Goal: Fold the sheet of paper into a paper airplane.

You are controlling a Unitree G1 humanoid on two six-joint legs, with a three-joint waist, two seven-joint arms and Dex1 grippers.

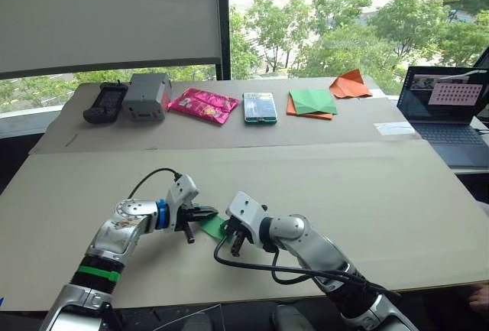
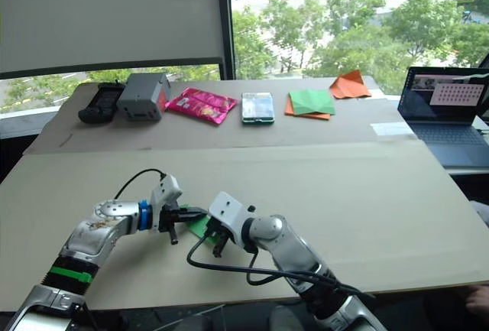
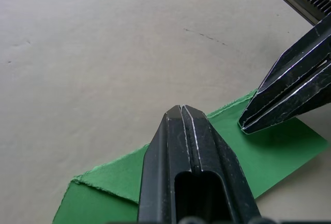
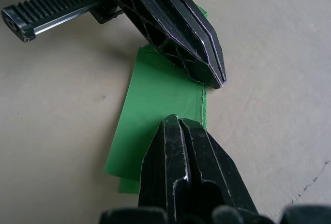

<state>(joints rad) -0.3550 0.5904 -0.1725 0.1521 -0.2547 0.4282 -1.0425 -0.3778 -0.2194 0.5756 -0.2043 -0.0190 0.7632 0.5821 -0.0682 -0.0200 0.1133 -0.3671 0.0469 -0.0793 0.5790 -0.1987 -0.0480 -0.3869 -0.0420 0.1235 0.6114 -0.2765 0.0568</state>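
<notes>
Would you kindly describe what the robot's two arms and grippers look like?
Both arms are silver-grey metal with white housings at the wrists. The left arm carries a blue ring and a green band; black cables loop beside each. The left gripper and right gripper have slim black fingers.

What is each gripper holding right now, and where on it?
Nothing is clearly gripped. Both the left gripper and right gripper are shut, tips on the folded paper near its creased edge.

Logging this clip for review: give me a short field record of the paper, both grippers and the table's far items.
paper: green sheet of paper, folded flat, layered edges, on the table
left gripper: jaws shut, tips on the paper
right gripper: jaws shut, tips on the paper
far items: green-and-orange paper stack, orange pointed shape, pink packet, laptop
</notes>
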